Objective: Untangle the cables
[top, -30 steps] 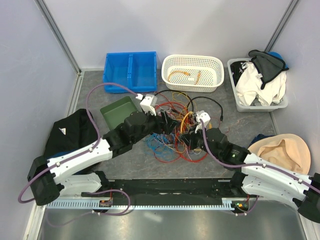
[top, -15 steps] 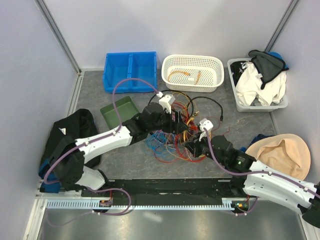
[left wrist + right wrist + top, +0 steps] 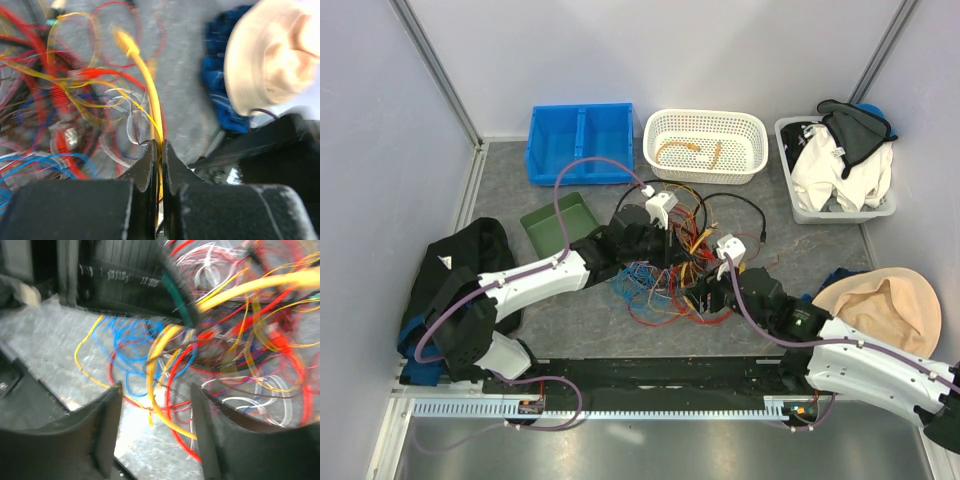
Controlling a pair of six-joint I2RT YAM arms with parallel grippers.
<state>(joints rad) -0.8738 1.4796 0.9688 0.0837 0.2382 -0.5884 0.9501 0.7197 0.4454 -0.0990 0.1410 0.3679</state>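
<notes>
The cables point(image 3: 665, 275) lie in a tangled heap of red, orange, yellow, blue, black and white wires in the middle of the table. My left gripper point(image 3: 670, 243) reaches into the heap's far side. In the left wrist view it point(image 3: 157, 146) is shut on a thick yellow cable point(image 3: 150, 95) whose plug point(image 3: 125, 42) points away. My right gripper point(image 3: 707, 292) sits at the heap's right side. The right wrist view shows it point(image 3: 156, 390) open, with a yellow cable point(image 3: 159, 407) and a red wire point(image 3: 175, 390) lying loose between the fingers.
At the back stand a blue bin point(image 3: 580, 140), a white basket point(image 3: 705, 160) holding an orange cable, and a grey bin of clothes point(image 3: 835, 170). A green tray point(image 3: 558, 222) lies left of the heap. A black cloth point(image 3: 460, 265) lies at left, a tan hat point(image 3: 880, 305) at right.
My left arm moved slightly right and down over the heap and shut on the yellow cable. My right gripper opened and shifted slightly toward me.
</notes>
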